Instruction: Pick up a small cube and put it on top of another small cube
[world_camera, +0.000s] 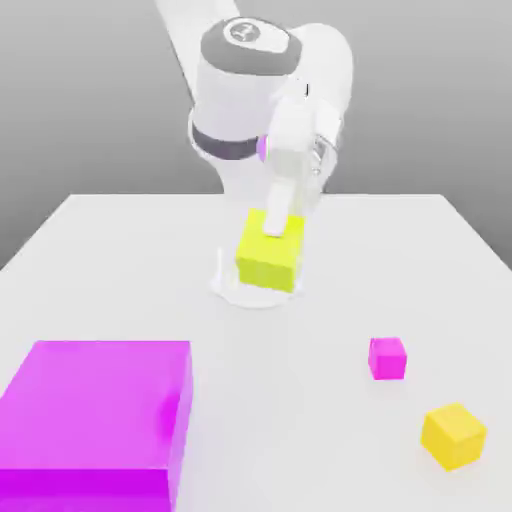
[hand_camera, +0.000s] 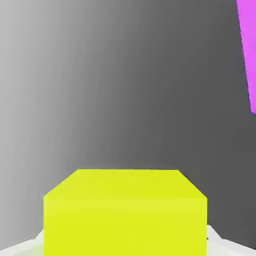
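A small magenta cube (world_camera: 387, 357) and a small yellow cube (world_camera: 453, 435) rest on the white table toward the exterior view's right, near the front. My gripper (world_camera: 276, 228) hangs high in front of the arm's base. It is shut on a larger yellow cube (world_camera: 268, 262), with one white finger (world_camera: 279, 205) lying down over the cube's upper face. The hand view has this larger yellow cube (hand_camera: 125, 212) close up. It hangs high above the table.
A big magenta block (world_camera: 95, 420) fills the front corner at the exterior view's left, and its edge (hand_camera: 247, 50) appears in the hand view. The arm's white base ring (world_camera: 228, 288) sits well behind the held cube. Bare table lies between the ring and the small cubes.
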